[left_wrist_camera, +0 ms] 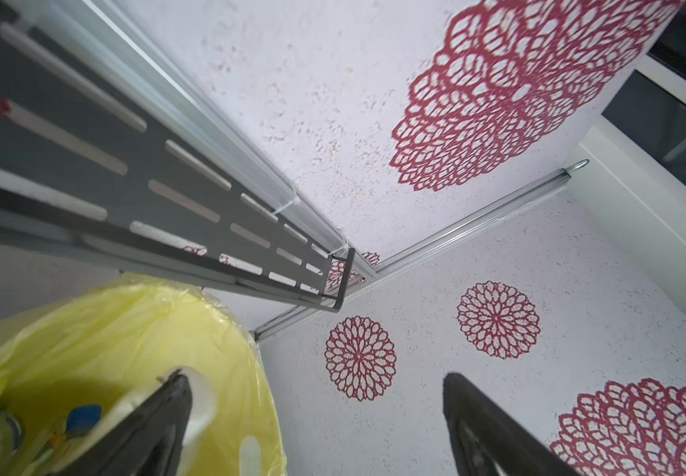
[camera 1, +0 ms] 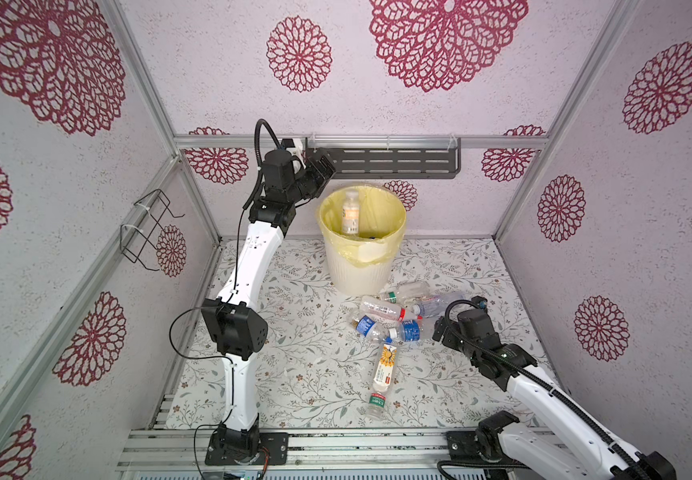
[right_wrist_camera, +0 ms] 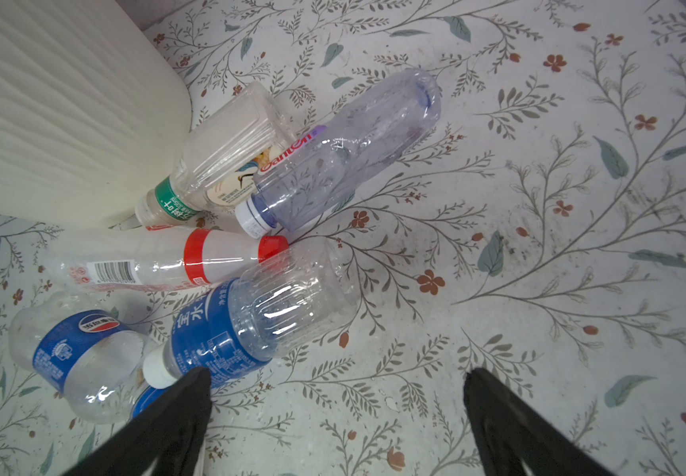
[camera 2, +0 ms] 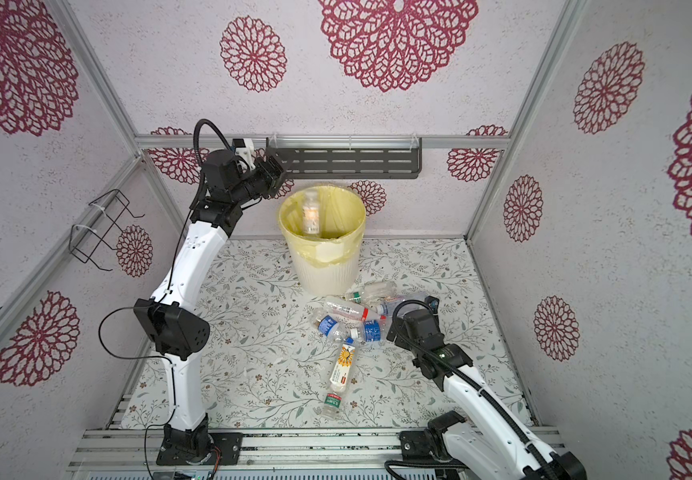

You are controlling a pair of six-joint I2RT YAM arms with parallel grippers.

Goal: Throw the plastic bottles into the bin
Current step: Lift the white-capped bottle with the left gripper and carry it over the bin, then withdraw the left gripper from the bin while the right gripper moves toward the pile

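Note:
My left gripper hangs open beside the rim of the bin, a cream ribbed wastebasket with a yellow bag. A clear bottle with an orange label is blurred in mid-fall inside the bin's mouth, free of the fingers. In the left wrist view the left gripper holds nothing. Several plastic bottles lie in a heap on the floral mat in front of the bin. My right gripper stands open just above the mat, one finger next to the blue-labelled bottle. An orange-labelled bottle lies nearer the front.
A dark slotted shelf runs along the back wall just behind the left gripper. A black wire rack hangs on the left wall. More bottles lie at the bottom of the bin. Aluminium rails edge the front.

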